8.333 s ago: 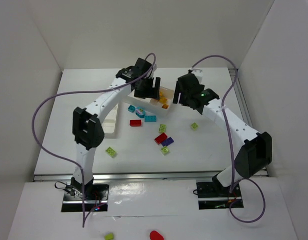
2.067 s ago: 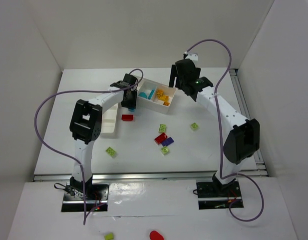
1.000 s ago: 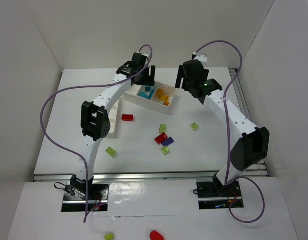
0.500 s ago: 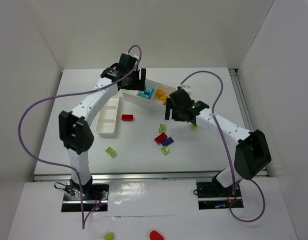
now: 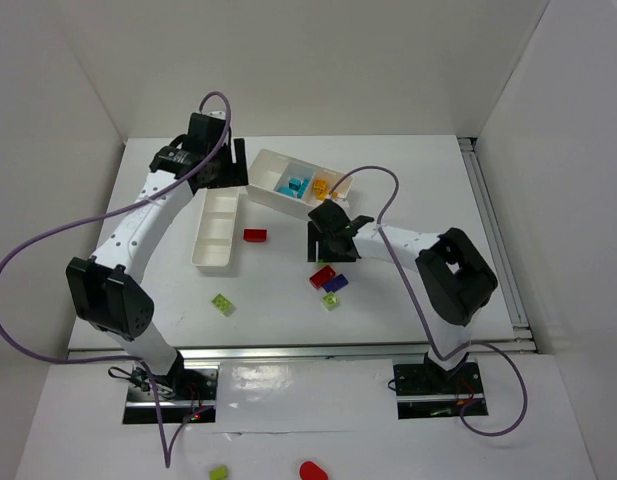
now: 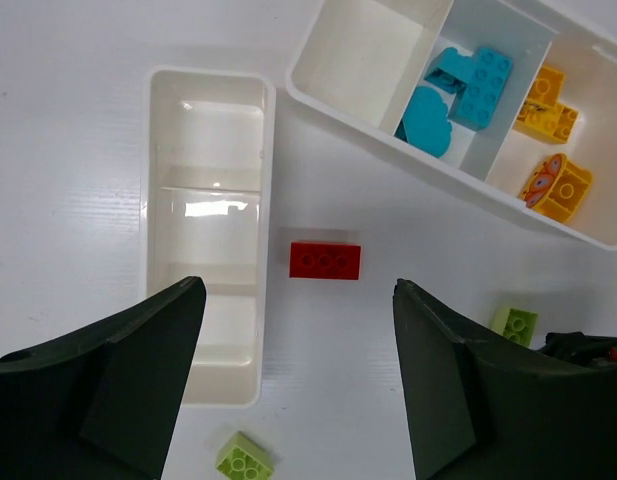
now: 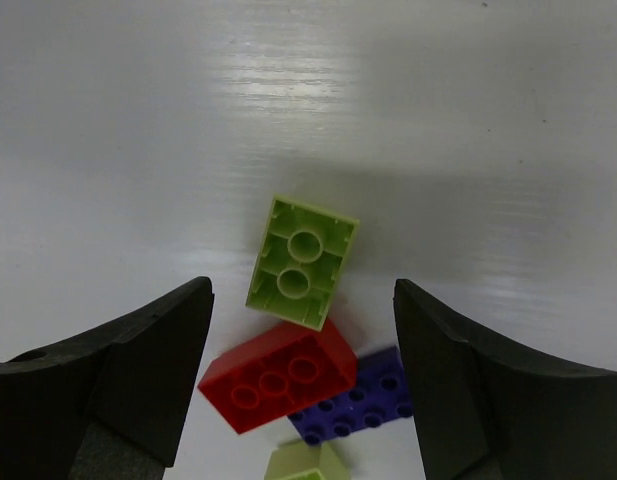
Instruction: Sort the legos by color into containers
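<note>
White glossy table (image 5: 138,290), plain white walls (image 5: 318,60) on three sides, metal rail (image 5: 288,352) along the near edge. Light glare streaks the table under my right wrist. Purple cables (image 5: 28,260) loop off both arms.

My right gripper (image 7: 300,300) is low over the table, fingers spread, pinching nothing. Between the tips lies an upturned lime brick (image 7: 303,262), hollow side up, clear of both fingers. Just behind it, toward my wrist, is a red brick (image 7: 278,378), on its side, its edge against the lime one. A purple brick (image 7: 353,410) is tucked beside the red. Another lime piece (image 7: 306,462) is cut off by the frame bottom.

My left gripper (image 6: 298,300) is high up, fingers spread wide, holding nothing. Below the gap, just past the tips, a lone red brick (image 6: 325,260) lies flat. Past the finger on the view's left is the narrow tray (image 6: 153,200), lengthwise. Past the other finger is the wide tray (image 6: 363,50), set at an angle. It holds cyan bricks (image 6: 478,85) in the middle compartment and orange-yellow bricks (image 6: 553,110) in the far end one. A stray lime brick (image 6: 244,458) sits on the table close by the left-side finger.

On the ledge before my bases are a small lime block (image 5: 219,472) and a smooth red blob (image 5: 311,469).
</note>
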Tool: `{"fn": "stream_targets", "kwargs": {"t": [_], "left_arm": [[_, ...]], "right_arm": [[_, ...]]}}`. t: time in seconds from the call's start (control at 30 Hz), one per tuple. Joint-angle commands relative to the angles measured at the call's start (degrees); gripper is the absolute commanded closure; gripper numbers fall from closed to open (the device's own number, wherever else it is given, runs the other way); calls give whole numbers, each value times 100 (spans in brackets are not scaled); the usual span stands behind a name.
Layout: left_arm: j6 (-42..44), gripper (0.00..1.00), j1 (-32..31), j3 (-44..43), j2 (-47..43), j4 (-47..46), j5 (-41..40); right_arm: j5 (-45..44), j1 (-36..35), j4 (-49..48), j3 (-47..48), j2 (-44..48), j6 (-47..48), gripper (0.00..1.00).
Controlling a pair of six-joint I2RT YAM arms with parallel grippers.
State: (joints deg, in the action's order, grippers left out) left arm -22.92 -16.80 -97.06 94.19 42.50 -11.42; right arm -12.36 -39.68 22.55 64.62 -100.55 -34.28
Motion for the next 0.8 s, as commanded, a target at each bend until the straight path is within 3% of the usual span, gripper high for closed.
{"fn": "stream_targets", "kwargs": {"t": [0.0, 0.07, 0.33, 0.6, 0.77], "left_arm": [[-90, 15, 44, 81, -331, 92, -141], [-38, 15, 45, 134, -392, 92, -141], [-37, 15, 282, 240, -568, 267, -141], [-309, 15, 678, 240, -621, 548, -79], [-819, 15, 1152, 240, -674, 794, -80]], "right_arm": [[6, -84, -443, 279, -236, -52, 21], [58, -84, -585, 279, -332, 9, 25], [-56, -241, -532, 736, -519, 176, 71], [58, -584, -286, 1683, -360, 711, 75], [900, -865, -408, 2747, -983, 1335, 75]]}}
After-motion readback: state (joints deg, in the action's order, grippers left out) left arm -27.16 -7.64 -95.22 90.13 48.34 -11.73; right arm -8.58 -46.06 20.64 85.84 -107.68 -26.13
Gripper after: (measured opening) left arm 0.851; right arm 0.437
